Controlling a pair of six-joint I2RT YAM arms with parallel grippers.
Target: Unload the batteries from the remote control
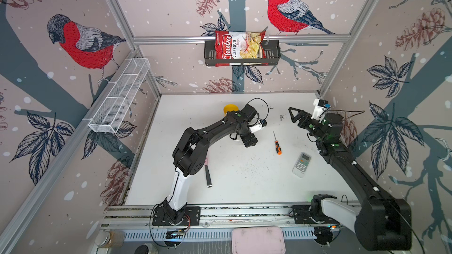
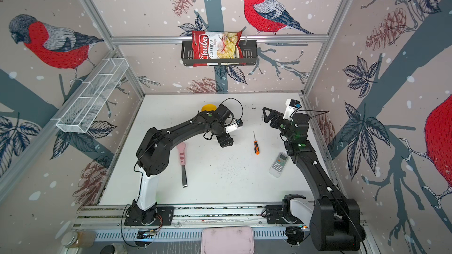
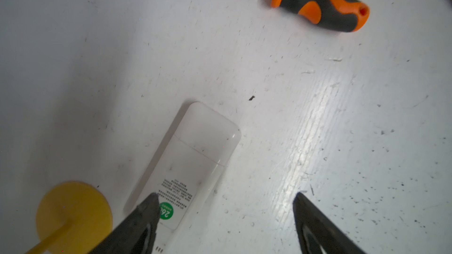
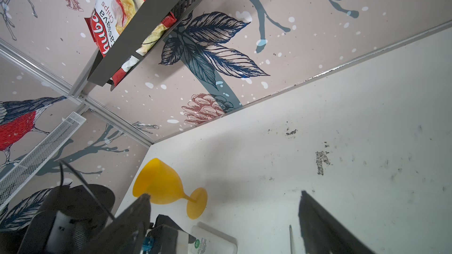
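Hovering left gripper [image 3: 225, 194], jaws apart, over remote [image 3: 195, 147] lying back-up for reaching batteries, presumably inside; right gripper [image 4: 225, 193] raised clear far right, apart, empty.

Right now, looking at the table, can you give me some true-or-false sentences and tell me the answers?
1. The yellow goblet stands upright. True.
2. The left pincer grips the screwdriver. False: the pincer is open and the screwdriver lies apart on the table.
3. The chips bag sits in the black basket on the wall. True.
4. The white remote by the left pincer shows its buttons. False: its back, with a label, faces up.
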